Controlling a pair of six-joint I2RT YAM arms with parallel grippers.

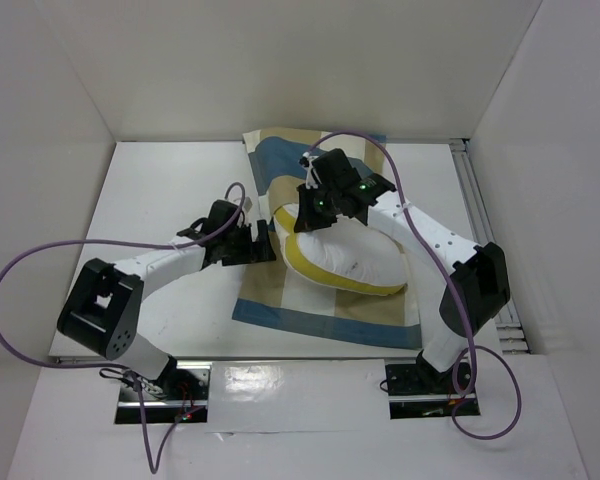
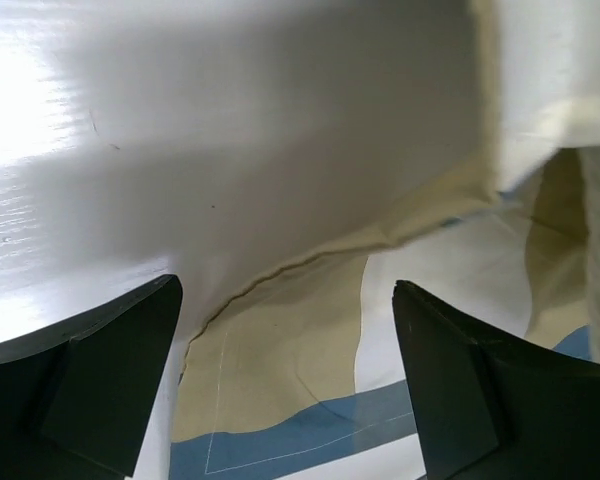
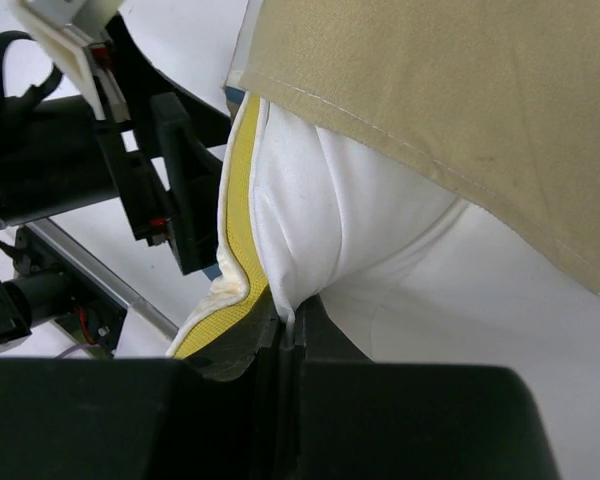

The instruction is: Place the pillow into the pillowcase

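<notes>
Bunching looked likely, since the right gripper [image 3: 285, 335] pinched the plump white yellow-piped pillow [image 1: 355, 262] while the left gripper [image 2: 288, 385] gaped open over the blue-tan-cream checked fabric pillowcase [image 1: 320, 312], leaving it unanchored.

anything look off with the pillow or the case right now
The pillow lies askew across the pillowcase, mostly uncovered, with only one end under the tan hem. The right gripper pinches a fold of it, bunching the yellow edge. No tear or spill visible.
</notes>
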